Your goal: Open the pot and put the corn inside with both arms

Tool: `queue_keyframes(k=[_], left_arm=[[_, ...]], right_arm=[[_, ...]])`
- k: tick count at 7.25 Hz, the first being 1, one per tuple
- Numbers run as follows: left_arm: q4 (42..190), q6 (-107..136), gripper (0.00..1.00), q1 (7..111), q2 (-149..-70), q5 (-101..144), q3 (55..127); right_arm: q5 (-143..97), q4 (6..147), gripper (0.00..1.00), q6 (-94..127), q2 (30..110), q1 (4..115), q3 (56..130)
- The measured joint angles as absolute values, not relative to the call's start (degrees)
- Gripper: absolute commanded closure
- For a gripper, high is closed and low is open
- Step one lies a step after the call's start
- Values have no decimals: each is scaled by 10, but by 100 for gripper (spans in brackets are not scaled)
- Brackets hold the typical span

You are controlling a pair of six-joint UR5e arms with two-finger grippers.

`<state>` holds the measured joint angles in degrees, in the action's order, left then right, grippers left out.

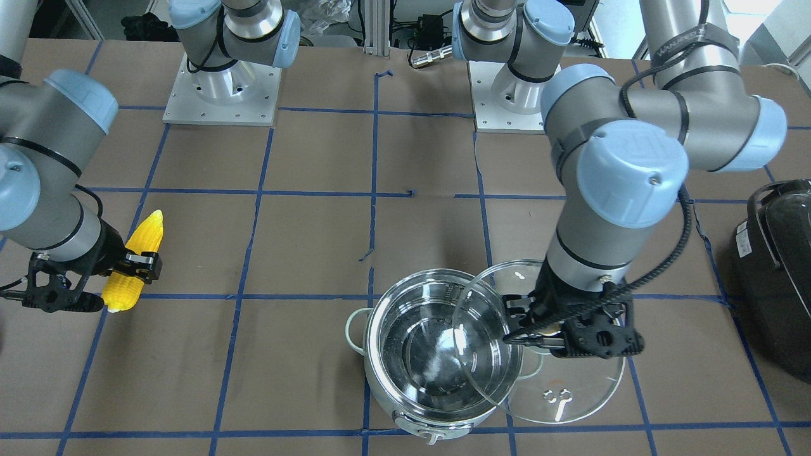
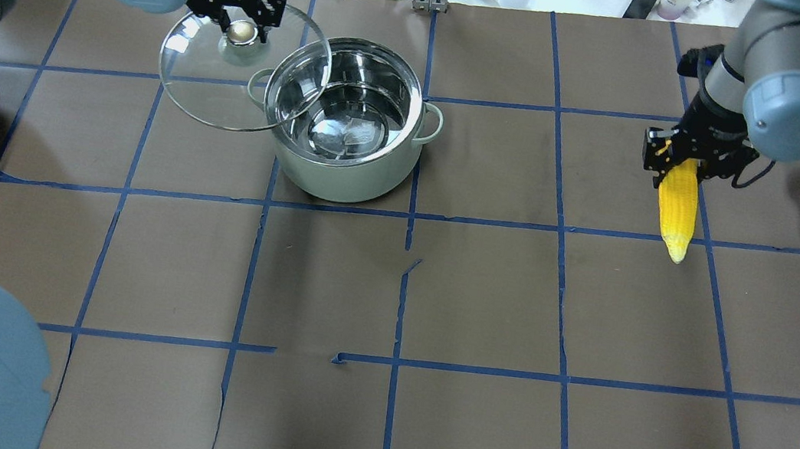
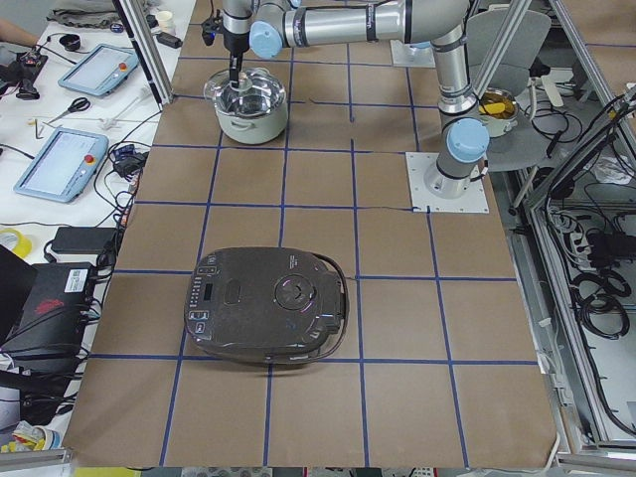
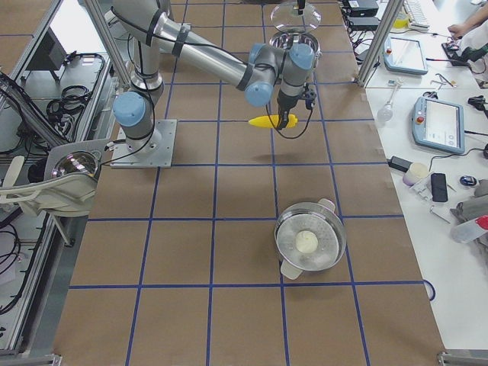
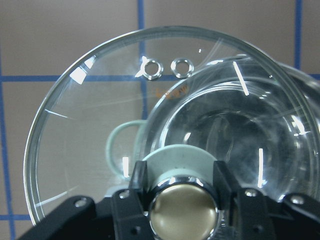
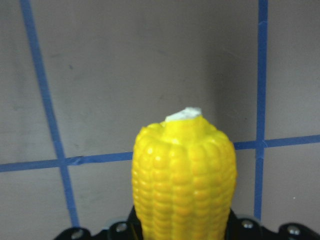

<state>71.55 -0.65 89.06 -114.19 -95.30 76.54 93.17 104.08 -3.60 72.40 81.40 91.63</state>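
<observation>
The mint-green steel pot (image 2: 345, 175) stands open at the far middle of the table, its shiny inside empty; it also shows in the front view (image 1: 405, 421). My left gripper (image 2: 242, 30) is shut on the gold knob (image 5: 184, 210) of the glass lid (image 2: 209, 91). It holds the lid tilted in the air beside the pot, overlapping the rim. My right gripper (image 2: 686, 163) is shut on the thick end of the yellow corn (image 2: 678, 207). It holds the corn above the table far to the pot's right, and the corn also shows in the right wrist view (image 6: 182, 180).
A large black glossy appliance (image 1: 776, 272) sits on the robot's left side of the table. A steel pan holding something white (image 4: 309, 244) stands on the robot's right side. Blue tape lines grid the brown table cover (image 2: 482, 305).
</observation>
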Motion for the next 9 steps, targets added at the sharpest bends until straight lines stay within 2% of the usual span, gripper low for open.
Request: queue_keyframes(k=[3, 6, 9], left_arm=[[728, -110, 100, 764, -1130, -911, 819], [642, -197, 100, 690, -1101, -899, 951], [553, -240, 100, 647, -1099, -866, 1035]], right_arm=[[923, 969, 100, 123, 705, 943, 782], [906, 985, 100, 281, 608, 1051, 641], [872, 1112, 100, 332, 532, 1116, 595]])
